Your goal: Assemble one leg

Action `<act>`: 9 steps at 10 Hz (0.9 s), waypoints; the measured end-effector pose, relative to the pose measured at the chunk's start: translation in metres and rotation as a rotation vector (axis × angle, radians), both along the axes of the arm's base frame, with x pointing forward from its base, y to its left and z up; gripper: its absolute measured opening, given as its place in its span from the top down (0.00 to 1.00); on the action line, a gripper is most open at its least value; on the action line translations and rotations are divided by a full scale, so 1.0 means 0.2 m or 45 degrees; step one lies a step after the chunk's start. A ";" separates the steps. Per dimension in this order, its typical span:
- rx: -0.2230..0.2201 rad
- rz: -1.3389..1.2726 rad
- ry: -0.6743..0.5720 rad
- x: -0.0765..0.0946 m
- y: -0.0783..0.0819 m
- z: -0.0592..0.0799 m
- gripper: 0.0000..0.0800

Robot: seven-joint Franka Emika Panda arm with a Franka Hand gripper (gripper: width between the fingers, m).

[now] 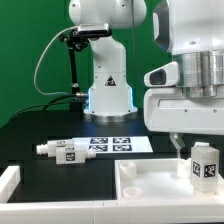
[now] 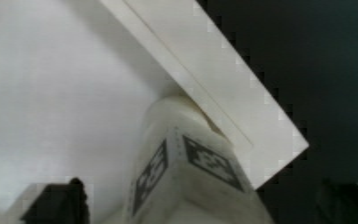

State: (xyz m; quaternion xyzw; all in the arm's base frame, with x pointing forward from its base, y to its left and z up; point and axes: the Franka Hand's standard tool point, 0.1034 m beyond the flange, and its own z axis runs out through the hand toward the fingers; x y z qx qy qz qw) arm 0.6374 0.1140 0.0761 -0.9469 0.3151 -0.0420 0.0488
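A leg (image 1: 205,165), a stubby white post with a black-and-white tag, stands upright in the right corner of the large white tray-shaped part (image 1: 150,187). My gripper (image 1: 198,152) hangs over it, open, with a finger on each side and gaps to the leg. In the wrist view the leg (image 2: 185,165) rises between the two dark fingertips (image 2: 55,205), next to the tray's raised rim (image 2: 211,70). Two more legs lie on their sides on the black table at the exterior view's left.
The marker board (image 1: 118,143) lies flat behind the tray part. The robot base (image 1: 108,75) stands at the back. Another white part's corner (image 1: 8,186) shows at the lower left edge.
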 end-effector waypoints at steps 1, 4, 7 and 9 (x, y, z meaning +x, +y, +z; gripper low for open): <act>-0.010 0.080 -0.005 0.00 -0.01 0.00 0.19; -0.148 0.812 -0.025 -0.01 0.02 -0.01 0.19; -0.145 0.874 -0.009 -0.02 0.03 -0.02 0.32; -0.138 0.800 -0.006 -0.02 0.02 -0.02 0.55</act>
